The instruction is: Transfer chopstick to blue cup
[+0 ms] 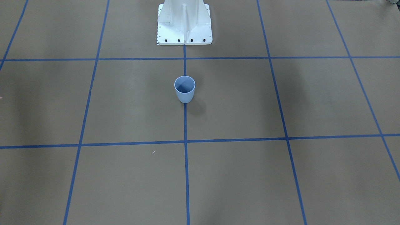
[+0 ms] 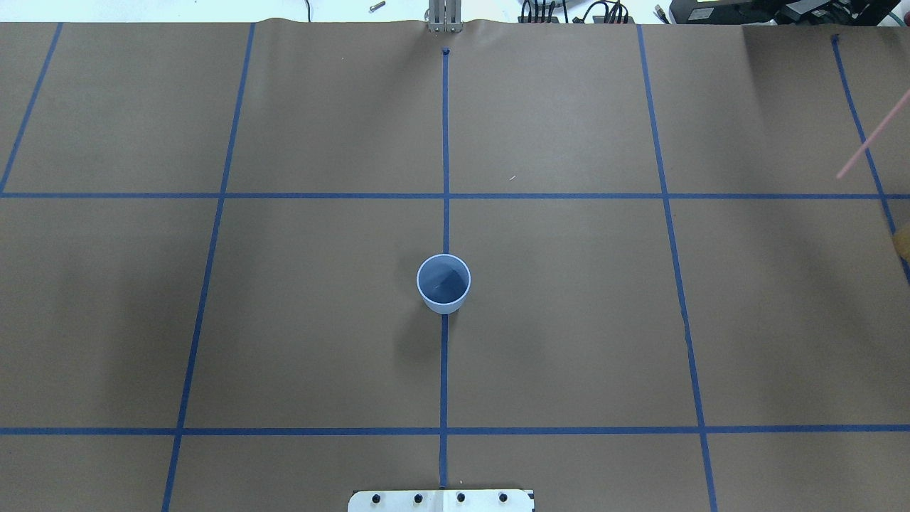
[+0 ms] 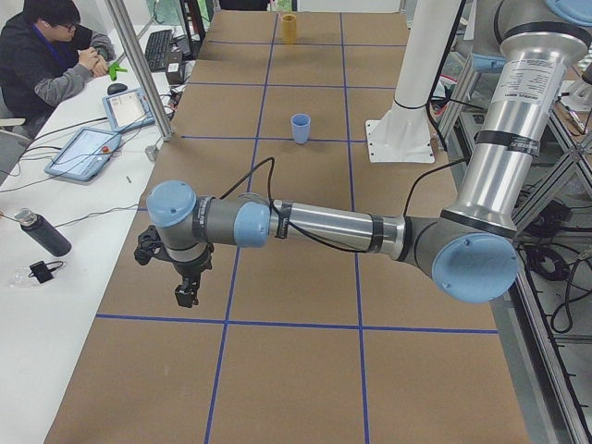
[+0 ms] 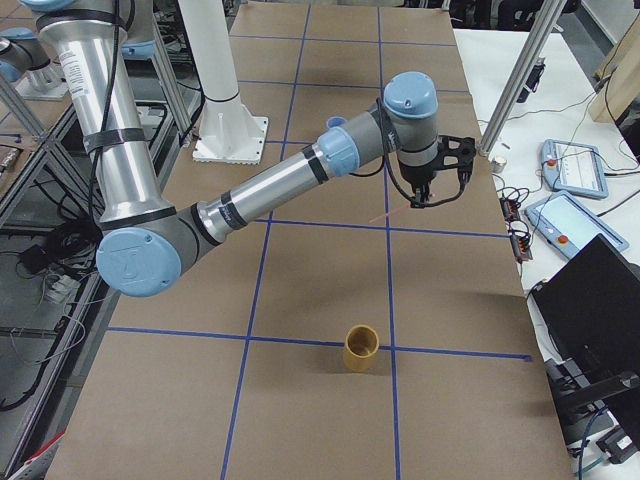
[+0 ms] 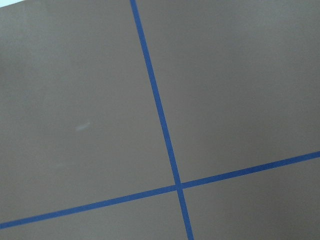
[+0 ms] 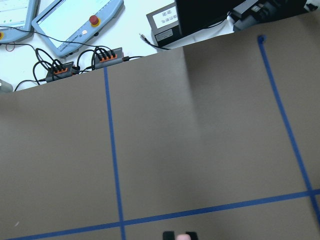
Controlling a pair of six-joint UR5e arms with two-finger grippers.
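- blue cup (image 2: 443, 284): light-blue tumbler, darker inside, upright, centre of overhead view.
- chopstick (image 2: 871, 139): thin pale pink stick, slanted, upper right edge, well apart from cup.

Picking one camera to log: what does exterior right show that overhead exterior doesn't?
Only exterior right: the right arm, its end effector holding the chopstick, and the whole yellow cup. Only overhead: the blue cup's full rim and inside. Both: the chopstick, cut off at the overhead's right edge, and the blue cup, partly behind the arm in exterior right.
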